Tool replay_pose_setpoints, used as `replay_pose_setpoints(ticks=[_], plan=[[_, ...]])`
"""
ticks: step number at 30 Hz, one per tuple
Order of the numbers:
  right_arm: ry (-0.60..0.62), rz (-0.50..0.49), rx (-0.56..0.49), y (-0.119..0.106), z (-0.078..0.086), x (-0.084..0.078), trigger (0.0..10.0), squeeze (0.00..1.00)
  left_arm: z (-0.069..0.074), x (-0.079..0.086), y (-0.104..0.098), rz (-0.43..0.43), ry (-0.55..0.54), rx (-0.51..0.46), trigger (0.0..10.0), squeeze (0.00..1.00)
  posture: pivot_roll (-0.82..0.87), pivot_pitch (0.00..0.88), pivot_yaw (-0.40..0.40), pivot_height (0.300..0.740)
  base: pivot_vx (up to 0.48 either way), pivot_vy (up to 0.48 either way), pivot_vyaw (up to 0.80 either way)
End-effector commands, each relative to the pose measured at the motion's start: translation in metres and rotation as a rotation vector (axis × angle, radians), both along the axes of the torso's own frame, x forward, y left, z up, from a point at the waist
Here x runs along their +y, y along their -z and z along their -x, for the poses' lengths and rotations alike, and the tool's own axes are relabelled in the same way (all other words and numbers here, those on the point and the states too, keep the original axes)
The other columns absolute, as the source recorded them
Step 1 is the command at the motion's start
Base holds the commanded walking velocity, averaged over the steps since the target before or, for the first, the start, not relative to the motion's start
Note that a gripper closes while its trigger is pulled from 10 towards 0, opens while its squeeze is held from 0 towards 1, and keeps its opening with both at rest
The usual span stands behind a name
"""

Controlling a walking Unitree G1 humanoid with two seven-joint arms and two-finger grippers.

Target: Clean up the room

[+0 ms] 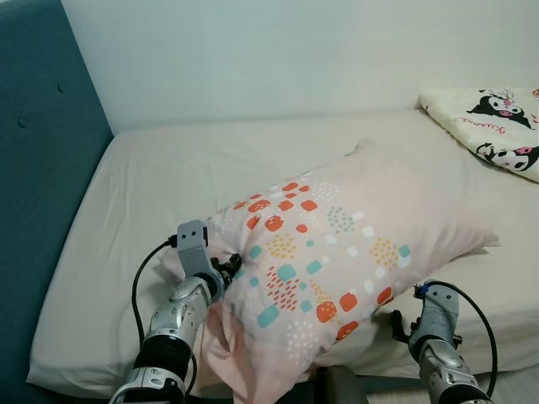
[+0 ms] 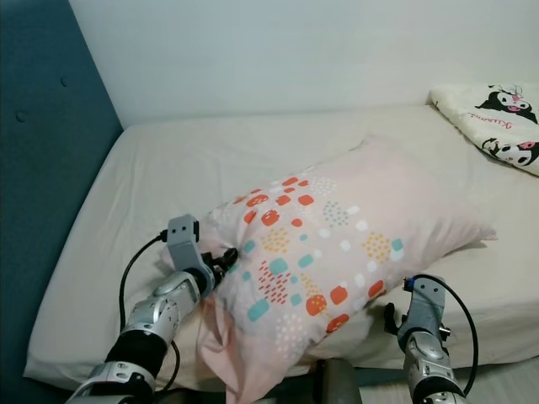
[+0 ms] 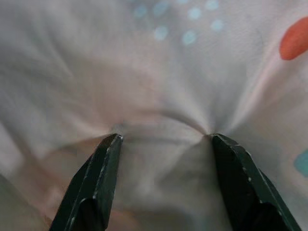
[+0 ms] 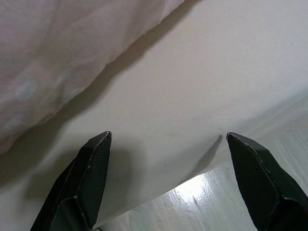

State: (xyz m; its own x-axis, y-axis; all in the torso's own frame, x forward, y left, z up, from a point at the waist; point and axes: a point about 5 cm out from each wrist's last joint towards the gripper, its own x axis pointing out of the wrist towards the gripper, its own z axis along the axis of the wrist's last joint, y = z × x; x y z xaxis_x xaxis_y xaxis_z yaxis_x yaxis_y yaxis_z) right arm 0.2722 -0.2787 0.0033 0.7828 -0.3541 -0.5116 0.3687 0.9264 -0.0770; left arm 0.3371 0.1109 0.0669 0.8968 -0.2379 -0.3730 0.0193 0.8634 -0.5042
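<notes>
A pink pillow [image 1: 337, 244] with orange, teal and white spots lies across the near part of the bed [image 1: 168, 168], one corner hanging over the front edge. My left gripper [image 3: 163, 138] is pushed into the pillow's left end [image 1: 232, 268]. Its fingers stand apart and the cloth puckers between the tips. My right gripper [image 4: 168, 137] is open by the bed's front edge, just below the pillow's right underside [image 4: 72, 57]. It holds nothing, and only sheet lies between its fingers. The right wrist [image 1: 434, 320] shows low beside the mattress.
A teal padded headboard [image 1: 42, 168] rises on the left and a pale wall [image 1: 295, 50] stands behind the bed. A folded cream blanket with black cartoon figures [image 1: 497, 126] lies at the far right. Glossy pale floor [image 4: 202, 202] shows below the bed edge.
</notes>
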Motion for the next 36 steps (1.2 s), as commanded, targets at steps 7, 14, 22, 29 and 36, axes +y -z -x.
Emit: replay_pose_setpoints(ticks=[7,14,22,29,36], plan=[[-0.012,0.001,0.016,0.004,0.003,0.004,10.0,0.00,0.010,-0.017,-0.001,0.488,0.053,0.030,10.0,1.00,-0.06,0.000,-0.005,0.541,0.000,0.000,0.00],[-0.014,0.003,0.018,0.004,0.003,0.004,10.0,0.00,0.012,0.002,-0.001,0.651,-0.022,-0.016,10.0,1.00,-0.06,0.000,-0.008,0.541,0.000,0.000,0.00],[-0.017,0.004,0.023,0.005,0.003,0.004,10.0,0.00,0.021,-0.005,-0.006,0.783,0.115,-0.044,10.0,1.00,-0.06,0.000,-0.012,0.541,0.000,0.000,0.00],[-0.019,0.006,0.023,0.004,0.003,0.003,10.0,0.00,0.031,-0.040,-0.018,0.914,0.291,-0.056,10.0,0.00,-0.07,0.000,-0.016,0.541,0.000,0.000,0.00],[-0.016,0.012,0.026,0.004,0.004,0.001,10.0,0.00,0.043,-0.072,-0.026,0.846,0.477,-0.051,10.0,0.00,-0.07,0.000,-0.017,0.541,0.000,0.000,0.00]])
